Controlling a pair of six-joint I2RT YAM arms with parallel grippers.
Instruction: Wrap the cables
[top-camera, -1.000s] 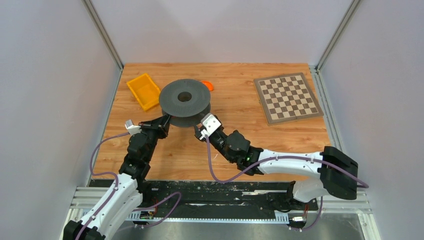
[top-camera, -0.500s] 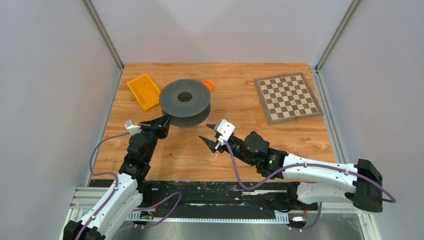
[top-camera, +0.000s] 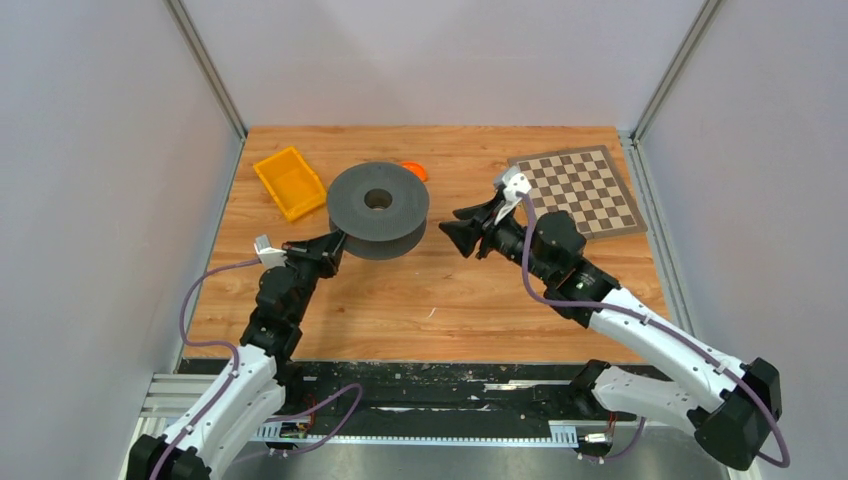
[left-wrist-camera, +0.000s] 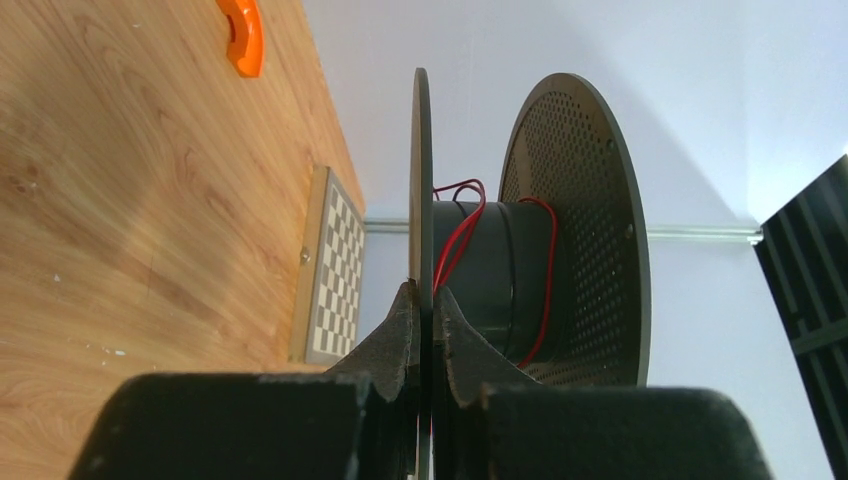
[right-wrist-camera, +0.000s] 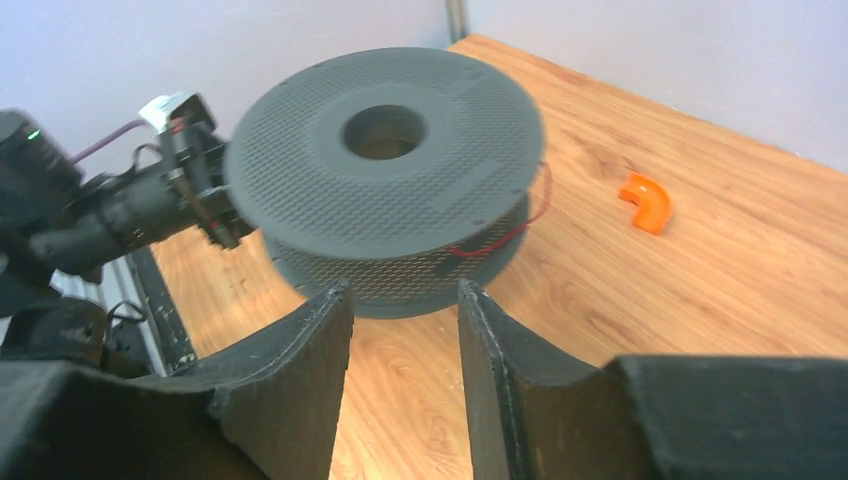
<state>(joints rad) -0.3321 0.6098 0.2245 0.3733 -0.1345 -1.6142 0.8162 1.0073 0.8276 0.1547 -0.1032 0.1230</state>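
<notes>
The cables, thin red wire, lie in loose turns around the hub of a dark grey spool at the far left-middle of the counter; the left gripper has its jaws clenched on what seems the spool's lower flange, at its near-left rim; the right gripper hovers just right of the spool, jaws released and spread.

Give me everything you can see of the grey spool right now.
The spool is dark grey and plastic-looking: two round perforated flanges joined by a solid drum core, with a hole through the hub. It lies flat, axis upright, over the wooden table. Thin red wire circles the core in a few loose turns. The left end effector is shut on the lower flange's rim; the right end effector, open, sits to its right without touching.
</notes>
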